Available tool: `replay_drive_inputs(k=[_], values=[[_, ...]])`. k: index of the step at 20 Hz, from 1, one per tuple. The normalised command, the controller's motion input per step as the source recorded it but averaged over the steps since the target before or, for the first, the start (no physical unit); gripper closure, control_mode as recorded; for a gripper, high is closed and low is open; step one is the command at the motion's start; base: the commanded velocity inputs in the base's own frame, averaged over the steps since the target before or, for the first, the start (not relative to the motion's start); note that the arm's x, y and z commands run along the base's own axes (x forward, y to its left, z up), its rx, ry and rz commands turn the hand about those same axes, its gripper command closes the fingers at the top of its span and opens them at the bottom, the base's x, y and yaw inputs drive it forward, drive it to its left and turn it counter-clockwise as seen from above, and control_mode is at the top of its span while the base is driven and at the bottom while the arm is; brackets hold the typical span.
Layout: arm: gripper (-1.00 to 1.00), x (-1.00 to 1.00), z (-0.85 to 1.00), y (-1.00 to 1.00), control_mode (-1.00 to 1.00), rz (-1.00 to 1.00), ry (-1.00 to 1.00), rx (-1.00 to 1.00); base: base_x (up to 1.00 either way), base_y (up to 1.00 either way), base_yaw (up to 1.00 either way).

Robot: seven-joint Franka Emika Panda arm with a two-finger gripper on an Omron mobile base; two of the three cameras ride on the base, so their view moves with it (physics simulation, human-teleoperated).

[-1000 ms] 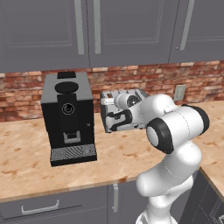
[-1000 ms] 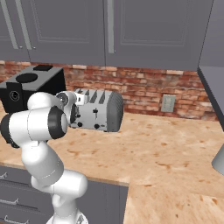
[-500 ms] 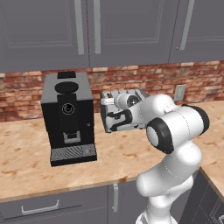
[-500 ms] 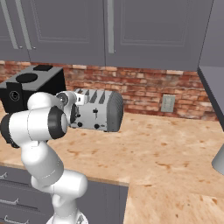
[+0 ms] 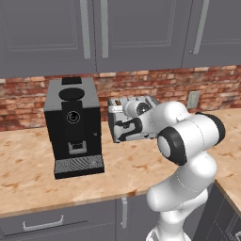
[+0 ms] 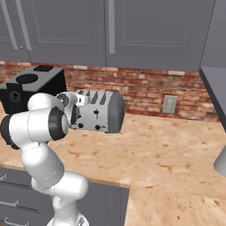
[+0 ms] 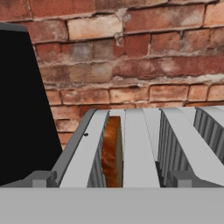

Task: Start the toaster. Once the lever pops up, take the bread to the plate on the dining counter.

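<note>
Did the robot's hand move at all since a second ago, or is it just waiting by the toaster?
No. In the left base view the hand sits at the same spot on the front of the toaster, beside the coffee machine, as before.

Our arm rises from the base, bends at a bulky white elbow with a dark joint, and reaches forward and level. Our hand (image 5: 126, 126) sits at the end of the forearm, seen from the other side too (image 6: 74, 115), its white body turned toward the wall. Our jaws stand fully apart, with nothing held between them.
</note>
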Motion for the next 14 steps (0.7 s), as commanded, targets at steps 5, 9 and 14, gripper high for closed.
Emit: replay_drive_inputs(k=[5,9,14], values=[[-1.00,0.00,0.00,0.00,-1.00,0.00,0.00,0.00,0.00,0.00,0.00],[-1.00,0.00,0.00,0.00,-1.00,0.00,0.00,0.00,0.00,0.00,0.00],[-1.00,0.00,0.00,0.00,-1.00,0.00,0.00,0.00,0.00,0.00,0.00]])
